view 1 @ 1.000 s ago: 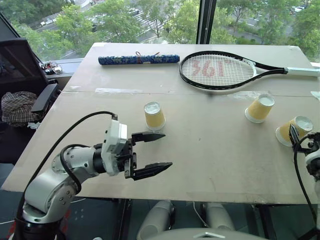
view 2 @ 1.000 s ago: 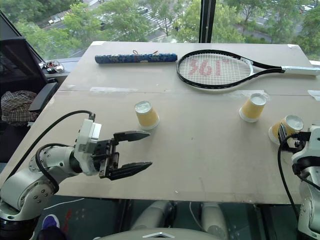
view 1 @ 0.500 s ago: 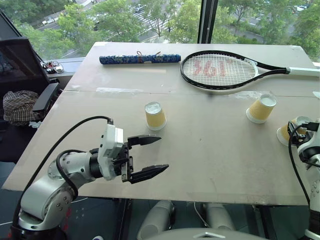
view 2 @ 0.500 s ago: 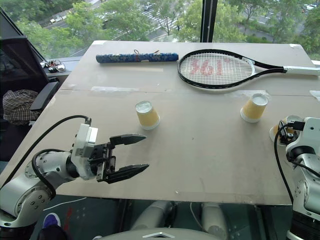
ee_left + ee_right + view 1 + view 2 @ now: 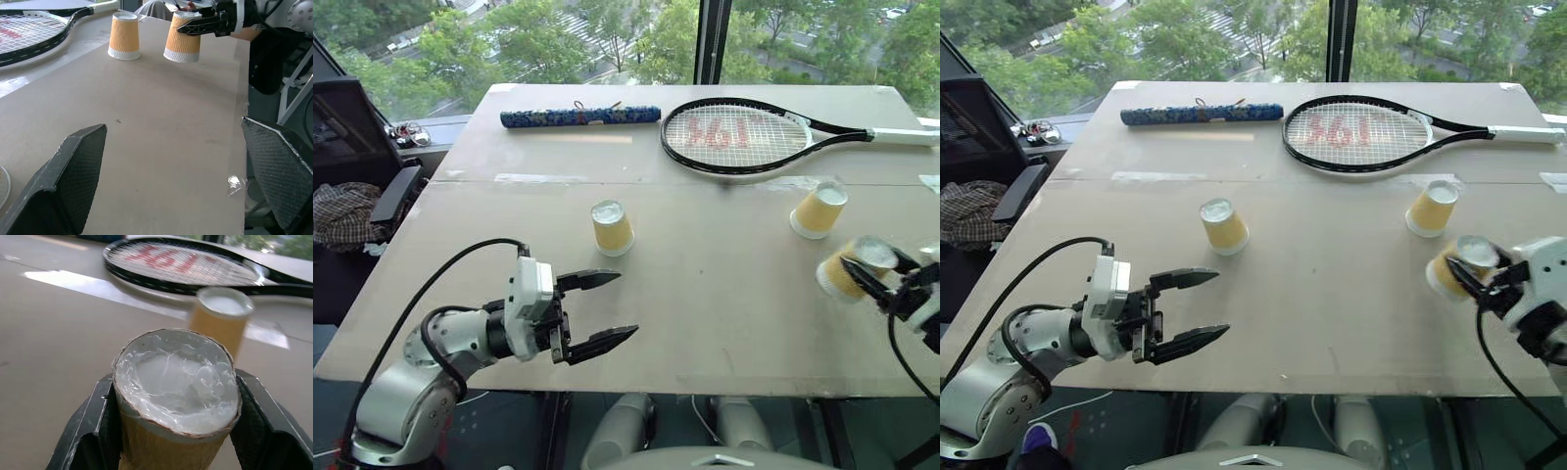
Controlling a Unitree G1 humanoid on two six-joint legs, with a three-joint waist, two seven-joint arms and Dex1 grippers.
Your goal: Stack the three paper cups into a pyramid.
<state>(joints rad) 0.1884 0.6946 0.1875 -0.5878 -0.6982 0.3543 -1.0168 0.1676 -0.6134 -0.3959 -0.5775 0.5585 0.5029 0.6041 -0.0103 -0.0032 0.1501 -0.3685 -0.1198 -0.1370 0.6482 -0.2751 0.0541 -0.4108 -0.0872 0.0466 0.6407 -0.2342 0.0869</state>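
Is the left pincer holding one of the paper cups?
No, the left pincer is open with nothing between its fingers, and the nearest cup stands apart on the table.

Right gripper (image 5: 1464, 279) clamps one paper cup (image 5: 1453, 266) — tilted, at the table's right side; two cups apart.

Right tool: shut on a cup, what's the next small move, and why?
Probably carry the gripped yellow-orange paper cup to beside the upside-down matching cup near the racket and set it down as the second base. The right tool clamps it, and all three cups sit apart, the third mid-table.
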